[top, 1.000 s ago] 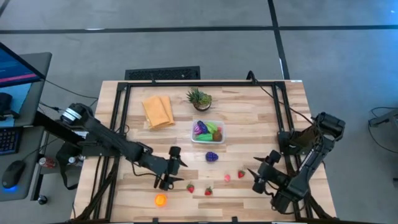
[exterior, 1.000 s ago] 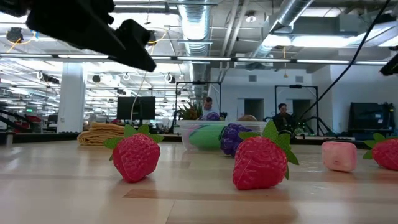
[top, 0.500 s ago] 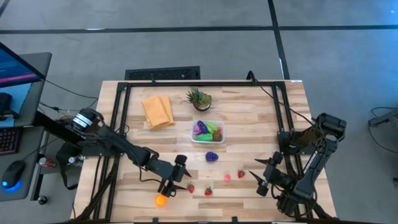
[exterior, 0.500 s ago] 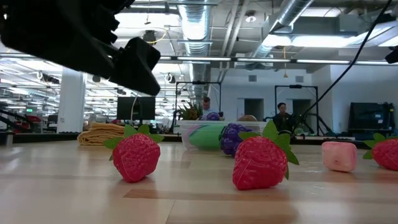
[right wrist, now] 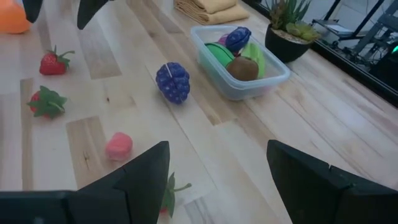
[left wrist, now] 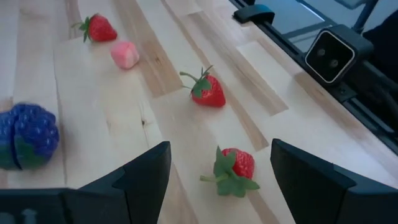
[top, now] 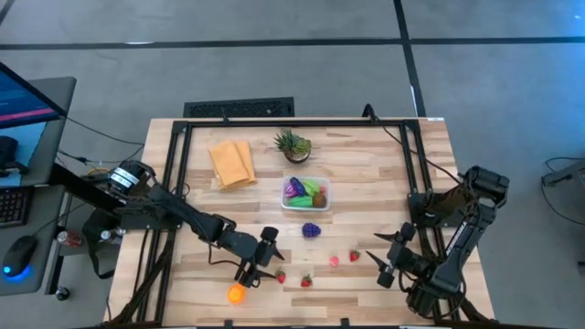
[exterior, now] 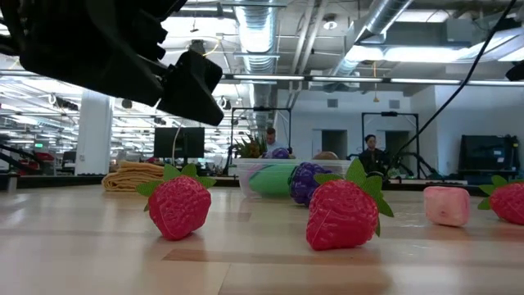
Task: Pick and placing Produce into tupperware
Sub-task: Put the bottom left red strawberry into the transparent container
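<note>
Three red strawberries (top: pixel 281 276) (top: pixel 306 281) (top: pixel 355 257), a pink piece (top: pixel 334 260), a purple grape bunch (top: pixel 312 230) and an orange fruit (top: pixel 237 293) lie on the wooden table. The clear tupperware (top: pixel 304 194) holds purple, green and brown produce. My left gripper (left wrist: pixel 221 186) hangs open and tilted down over the near-left strawberry (left wrist: pixel 233 171), which shows between its fingers, untouched. My right gripper (right wrist: pixel 217 180) waits open at the near right (top: pixel 377 263), above the table.
A spiky potted plant (top: pixel 293 144) and a folded yellow cloth (top: pixel 232 163) sit at the far side behind the tupperware. A black frame (top: pixel 178 164) runs along the table's edges. A low camera (left wrist: pixel 329 55) stands at the near edge.
My left gripper has moved down and toward the table's near-right, tipping further downward, and now hangs over the near-left strawberry. Its fingers stay as wide apart as before. The produce has not moved.
</note>
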